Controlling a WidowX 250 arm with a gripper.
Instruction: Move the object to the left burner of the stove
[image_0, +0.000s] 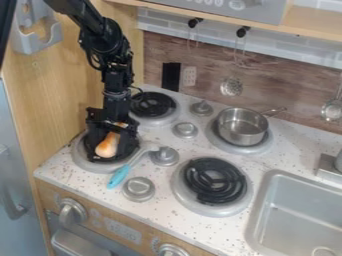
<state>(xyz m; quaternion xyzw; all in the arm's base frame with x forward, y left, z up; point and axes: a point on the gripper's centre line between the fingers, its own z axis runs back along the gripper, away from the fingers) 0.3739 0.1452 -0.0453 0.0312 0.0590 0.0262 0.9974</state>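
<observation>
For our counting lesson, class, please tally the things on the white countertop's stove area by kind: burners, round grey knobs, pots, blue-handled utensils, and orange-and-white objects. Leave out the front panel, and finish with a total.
Burners: 4
Round grey knobs: 4
Pot: 1
Blue-handled utensil: 1
Orange-and-white object: 1
Total: 11

1. arm: black, thick rounded upper length, chunky joints.
2. gripper: black, boxy on top, broader than the wrist.
3. wrist: narrow, black, blocky, just above the gripper.
4. cables: thin, dark; one loops beside the wrist, another bows out farther above the gripper.
</observation>
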